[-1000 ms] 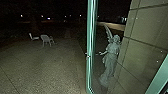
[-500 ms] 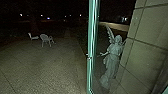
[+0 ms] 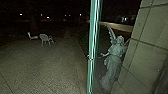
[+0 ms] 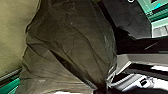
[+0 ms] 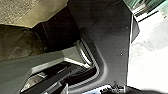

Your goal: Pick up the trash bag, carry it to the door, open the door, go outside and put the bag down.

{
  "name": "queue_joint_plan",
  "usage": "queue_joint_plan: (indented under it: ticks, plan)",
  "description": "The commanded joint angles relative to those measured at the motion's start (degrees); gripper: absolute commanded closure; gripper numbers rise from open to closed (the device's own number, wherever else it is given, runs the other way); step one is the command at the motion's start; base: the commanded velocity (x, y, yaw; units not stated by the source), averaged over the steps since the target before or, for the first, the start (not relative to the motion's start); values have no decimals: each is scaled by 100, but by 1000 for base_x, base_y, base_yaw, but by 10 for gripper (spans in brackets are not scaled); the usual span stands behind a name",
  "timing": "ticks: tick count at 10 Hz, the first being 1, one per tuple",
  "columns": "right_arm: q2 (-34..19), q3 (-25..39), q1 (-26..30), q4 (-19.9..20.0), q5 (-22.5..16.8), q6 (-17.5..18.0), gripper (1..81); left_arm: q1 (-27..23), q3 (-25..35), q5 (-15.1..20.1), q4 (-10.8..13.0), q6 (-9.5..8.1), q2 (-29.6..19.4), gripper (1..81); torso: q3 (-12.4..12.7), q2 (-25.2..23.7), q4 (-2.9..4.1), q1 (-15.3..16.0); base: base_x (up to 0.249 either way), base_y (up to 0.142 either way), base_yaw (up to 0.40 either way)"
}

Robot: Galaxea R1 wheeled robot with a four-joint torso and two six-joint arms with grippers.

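Ahead of you, the paving point(image 3: 45, 70) spreads across the left and middle. Well out on it, to your left, are two chairs: the left chair point(image 3: 32, 37) is near the right chair point(image 3: 45, 38). The door point(image 3: 94, 50) stands upright just right of centre, between the chairs and the statue point(image 3: 113, 60). Right of the statue you have the wall point(image 3: 147, 52), running out to the far right. Lights point(image 3: 48, 17) lie in a loose row far behind the chairs. In your left wrist view, the bag point(image 4: 70, 42) is beside the robot's base point(image 4: 133, 18); you cannot tell whether it touches.
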Motion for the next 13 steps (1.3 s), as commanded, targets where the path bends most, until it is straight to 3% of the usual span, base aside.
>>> queue_joint_plan:
  ticks: [1, 5, 13]
  plan:
    - [13, 31, 199, -26, -326, -14, 10, -268, 8, 340, -9, 24, -14, 811, 0, 0, 0, 0, 72, 0, 0]
    - [13, 31, 190, -26, -326, -6, 10, -268, 8, 340, -9, 24, -14, 811, 0, 2, 0, 6, 17, 0, 0]
    - [13, 31, 173, -26, -326, -14, 10, -268, 8, 340, -9, 24, -14, 811, 0, 2, 0, 4, 0, 54, 0]
